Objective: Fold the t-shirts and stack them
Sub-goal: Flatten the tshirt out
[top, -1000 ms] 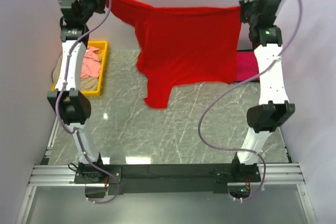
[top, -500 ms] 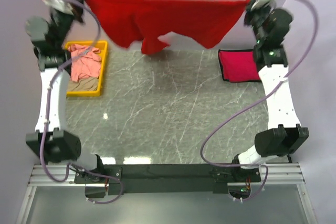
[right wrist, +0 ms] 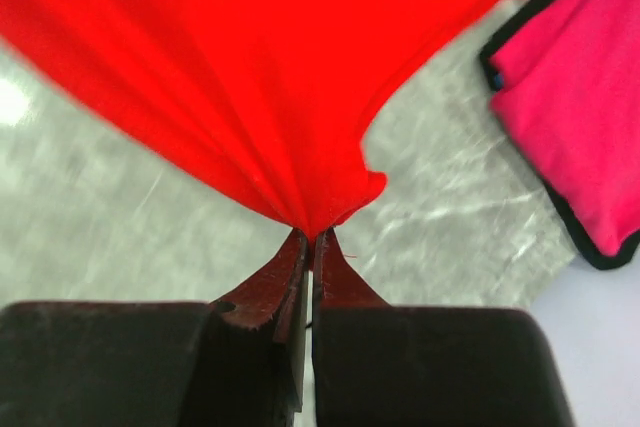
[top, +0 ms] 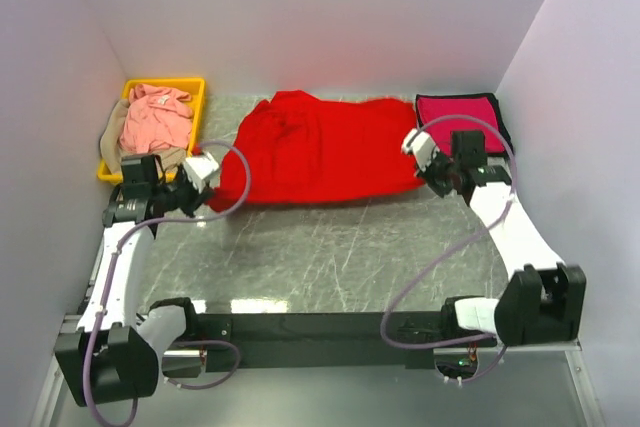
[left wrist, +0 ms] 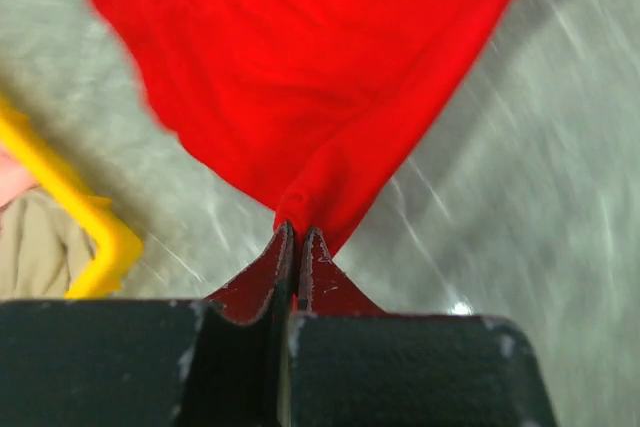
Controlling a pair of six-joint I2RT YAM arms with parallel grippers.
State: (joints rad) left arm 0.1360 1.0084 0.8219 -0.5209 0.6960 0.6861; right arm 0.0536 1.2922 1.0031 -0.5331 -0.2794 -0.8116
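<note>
Low by tee [top: 320, 152]: L gripper [left wrist: 297, 234], R gripper [right wrist: 310, 238]

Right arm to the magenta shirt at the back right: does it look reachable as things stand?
Reach looks fine, but not yet: the right hand is shut on a corner of the red shirt. The magenta shirt lies just beside it with nothing lying on it, so release first.

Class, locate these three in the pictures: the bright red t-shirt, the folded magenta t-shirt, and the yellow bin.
bright red t-shirt [top: 320, 152]: top external view, middle of the spread cloth.
folded magenta t-shirt [top: 455, 110]: top external view, its upper face.
yellow bin [top: 180, 81]: top external view, far rim.
</note>
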